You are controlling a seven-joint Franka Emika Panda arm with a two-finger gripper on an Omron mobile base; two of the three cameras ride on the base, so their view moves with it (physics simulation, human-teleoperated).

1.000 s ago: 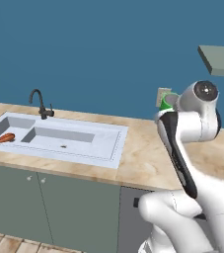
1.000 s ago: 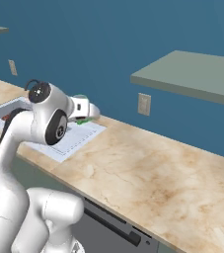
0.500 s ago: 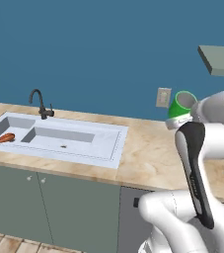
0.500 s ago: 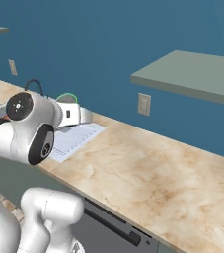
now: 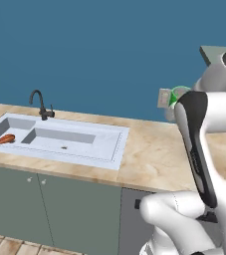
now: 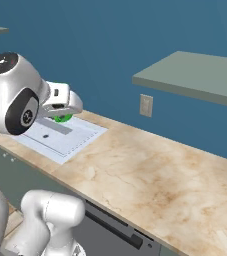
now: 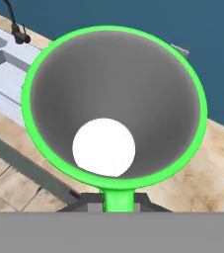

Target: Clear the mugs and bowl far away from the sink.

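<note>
One green mug (image 7: 113, 106) pinched in the jaws, carried above the tabletop (image 6: 150, 170); keep it level, set down rightward, well clear of the sink (image 5: 59, 142).

Shell: glossy white, rounded segments, smooth, arm (image 5: 204, 149) thick throughout.
Joints: dark grey to black; round cap (image 6: 24, 111) set in the white housing, grey hub inside.
Link trim: long black strip down one link's side.
Base: bulbous white body (image 6: 50, 215).
End effector housing: boxy, white (image 6: 60, 100).
</note>
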